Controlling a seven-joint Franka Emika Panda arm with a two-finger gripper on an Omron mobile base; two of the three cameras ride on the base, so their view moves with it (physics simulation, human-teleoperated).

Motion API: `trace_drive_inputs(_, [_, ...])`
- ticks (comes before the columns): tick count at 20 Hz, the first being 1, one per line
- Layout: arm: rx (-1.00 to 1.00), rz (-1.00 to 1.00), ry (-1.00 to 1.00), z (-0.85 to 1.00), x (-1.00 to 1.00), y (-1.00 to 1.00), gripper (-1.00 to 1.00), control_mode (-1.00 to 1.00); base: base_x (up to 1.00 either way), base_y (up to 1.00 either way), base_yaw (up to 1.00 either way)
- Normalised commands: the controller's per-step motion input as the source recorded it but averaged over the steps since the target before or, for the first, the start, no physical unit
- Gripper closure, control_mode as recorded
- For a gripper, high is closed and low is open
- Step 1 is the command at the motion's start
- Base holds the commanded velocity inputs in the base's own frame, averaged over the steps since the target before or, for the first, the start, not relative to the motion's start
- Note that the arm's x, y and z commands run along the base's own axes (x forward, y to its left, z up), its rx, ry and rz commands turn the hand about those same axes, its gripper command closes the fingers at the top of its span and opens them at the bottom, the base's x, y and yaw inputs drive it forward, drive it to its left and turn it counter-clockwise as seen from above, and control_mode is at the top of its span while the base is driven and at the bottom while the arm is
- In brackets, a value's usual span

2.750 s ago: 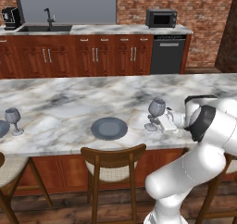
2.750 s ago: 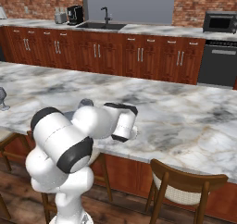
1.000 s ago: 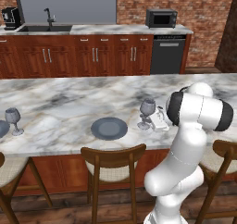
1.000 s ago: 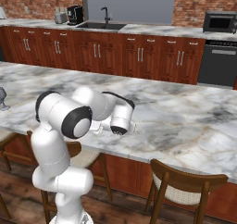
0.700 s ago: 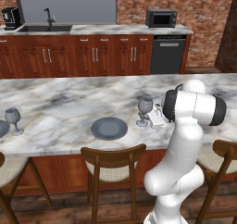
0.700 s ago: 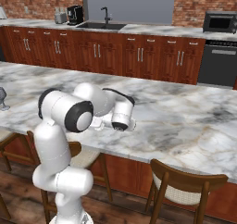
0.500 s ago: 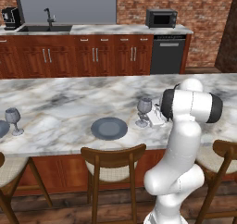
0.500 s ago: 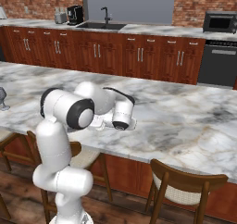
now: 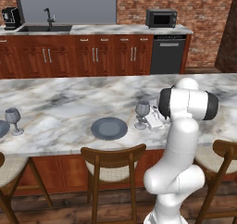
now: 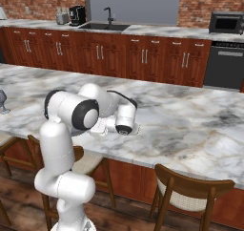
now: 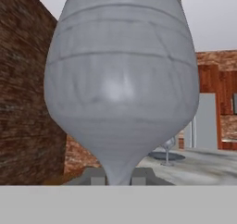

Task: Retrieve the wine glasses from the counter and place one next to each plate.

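A clear greyish wine glass stands upright just right of a blue-grey plate on the marble island. My gripper is shut on its stem from the right. In the hand view its bowl looms close, with the stem pinched in my gripper between the two fingertips. I cannot tell whether the foot touches the marble. A second wine glass stands at the island's left end beside another plate; in the right base view that glass sits at the far left edge.
The counter along the brick wall carries a sink, a coffee machine and a microwave. Wooden chairs line the near side of the island. Bare marble stretches right of my arm.
My gripper has carried the wine glass a little to the left, closer to the plate. My arm's upper joints have swung leftward with it.
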Motion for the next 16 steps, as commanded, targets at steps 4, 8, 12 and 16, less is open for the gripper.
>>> trace_drive_inputs(4, [-0.01,0.01,0.0,-0.18,0.0,0.05,1.0,-1.0,0.0,0.0,0.0])
trace_drive_inputs(8, [0.0,0.01,0.0,-0.2,0.0,0.0,1.0,-1.0,0.0,0.0,0.0])
trace_drive_inputs(12, [0.0,0.02,0.0,-0.23,0.0,0.0,1.0,-1.0,0.0,0.0,0.0])
trace_drive_inputs(16, [0.0,0.02,0.0,-0.14,0.03,0.0,1.0,-1.0,0.0,0.0,0.0])
